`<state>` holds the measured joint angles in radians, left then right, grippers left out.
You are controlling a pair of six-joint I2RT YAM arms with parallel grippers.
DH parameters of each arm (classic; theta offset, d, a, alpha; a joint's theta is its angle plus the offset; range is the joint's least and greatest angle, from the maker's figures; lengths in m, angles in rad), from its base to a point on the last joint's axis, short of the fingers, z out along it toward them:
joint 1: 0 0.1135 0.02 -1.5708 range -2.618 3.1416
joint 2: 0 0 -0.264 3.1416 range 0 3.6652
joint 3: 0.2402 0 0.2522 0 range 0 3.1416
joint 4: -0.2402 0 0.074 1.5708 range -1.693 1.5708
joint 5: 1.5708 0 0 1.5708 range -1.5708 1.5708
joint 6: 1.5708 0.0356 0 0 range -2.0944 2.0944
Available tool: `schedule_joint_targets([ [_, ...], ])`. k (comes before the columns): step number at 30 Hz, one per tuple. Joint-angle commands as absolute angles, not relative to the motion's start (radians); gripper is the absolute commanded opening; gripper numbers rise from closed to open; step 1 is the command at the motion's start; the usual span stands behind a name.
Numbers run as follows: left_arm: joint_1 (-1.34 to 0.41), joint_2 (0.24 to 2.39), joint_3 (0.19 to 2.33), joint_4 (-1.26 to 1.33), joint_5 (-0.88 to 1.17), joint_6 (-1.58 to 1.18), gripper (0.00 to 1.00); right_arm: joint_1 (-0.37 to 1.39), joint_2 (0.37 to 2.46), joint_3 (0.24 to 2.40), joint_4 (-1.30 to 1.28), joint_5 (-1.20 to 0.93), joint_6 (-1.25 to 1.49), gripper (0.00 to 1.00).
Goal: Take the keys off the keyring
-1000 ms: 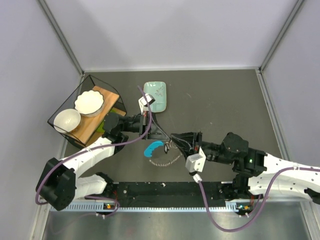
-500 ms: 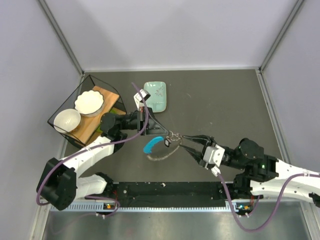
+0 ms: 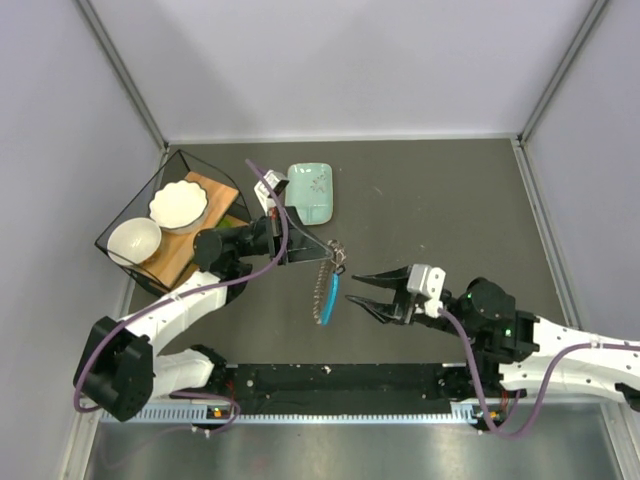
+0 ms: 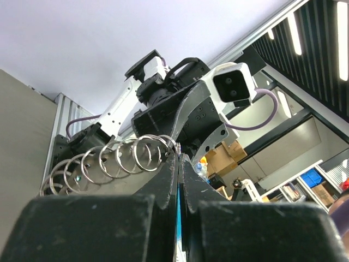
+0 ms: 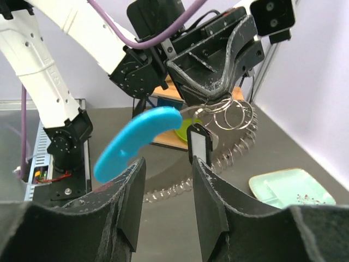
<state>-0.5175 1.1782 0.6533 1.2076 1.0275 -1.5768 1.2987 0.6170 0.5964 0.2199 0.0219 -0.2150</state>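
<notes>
The left gripper [image 3: 324, 254] is clamped on the keyring [image 3: 337, 249], lifted over the table's [image 3: 450, 200] middle, towards the near edge. The blue tag [image 3: 327, 298] hangs from it. The right gripper [image 3: 352, 289], fingers apart, sits just right of the tag, apparently not touching. Metal loops [image 5: 198, 143] bunch at the ring.

Left hand [image 3: 322, 251] — fingers pinched together at the keyring [image 3: 336, 249]; blue tag [image 3: 328, 297] and coiled wire [image 3: 317, 283] trail from it. Right hand [image 3: 352, 288] — fingers spread, just beside the tag. Pale green dish [image 3: 310, 192] on dark tabletop [image 3: 450, 200]. Wire basket [image 3: 128, 214] holds two white bowls [image 3: 178, 204].
</notes>
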Motion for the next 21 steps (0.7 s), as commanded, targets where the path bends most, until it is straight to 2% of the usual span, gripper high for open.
schedule_joint_targets([
  [1, -0.514, 1.166, 0.692, 1.413, 0.989, -1.631, 0.0, 1.315, 0.69, 0.61, 0.36, 0.06, -0.132, 0.41],
  [7, -0.514, 1.199, 0.693, 1.529, 1.003, -1.654, 0.0, 1.315, 0.71, 0.629, 0.432, 0.17, -0.124, 0.44],
  [15, -0.514, 1.229, 0.684, 1.638, 0.977, -1.678, 0.0, 1.316, 0.771, 0.653, 0.451, 0.126, -0.112, 0.47],
  [21, -0.514, 1.252, 0.69, 1.669, 0.979, -1.692, 0.0, 1.315, 0.801, 0.667, 0.443, 0.169, -0.144, 0.47],
])
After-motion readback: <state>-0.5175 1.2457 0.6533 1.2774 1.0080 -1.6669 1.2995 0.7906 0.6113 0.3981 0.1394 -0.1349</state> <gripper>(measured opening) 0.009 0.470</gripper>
